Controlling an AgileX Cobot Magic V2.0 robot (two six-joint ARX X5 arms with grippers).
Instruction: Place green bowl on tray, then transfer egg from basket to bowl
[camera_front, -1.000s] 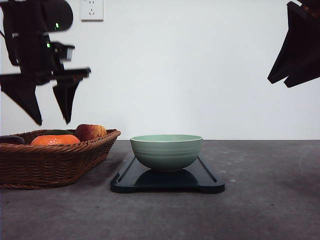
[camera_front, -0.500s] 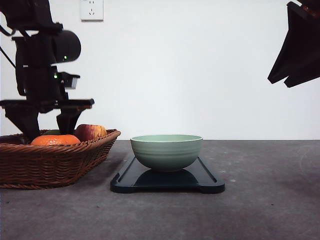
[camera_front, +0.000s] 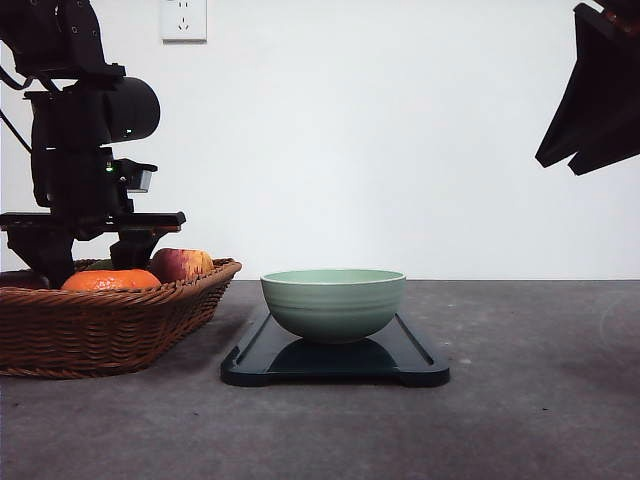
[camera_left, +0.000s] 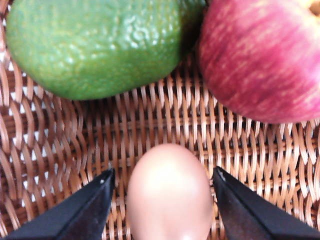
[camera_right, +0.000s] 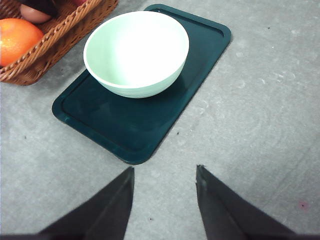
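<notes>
Green bowl (camera_front: 333, 303) upright on the tray (camera_front: 412, 360), nearer one end of it in the right wrist view, interior empty. Tray flat on the grey desk (camera_front: 530, 400), just beside the basket (camera_front: 100, 325). Egg (camera_left: 169, 192) lying on the woven floor of the basket, between the two fingers (camera_left: 80, 212) of the left hand (camera_left: 162, 205); jaws spread, a narrow gap showing on either side of the shell, nothing gripped. Green avocado (camera_left: 95, 45) and red apple (camera_left: 265, 55) close by in the same basket, apart from the egg; orange (camera_front: 110, 281) at the near rim in the front view. Left hand (camera_front: 90, 262) lowered into the basket, fingertips hidden behind the fruit and rim there. Right hand (camera_right: 164, 175) raised well above the desk at the right, jaws parted and empty, tray and bowl below and ahead of it.
</notes>
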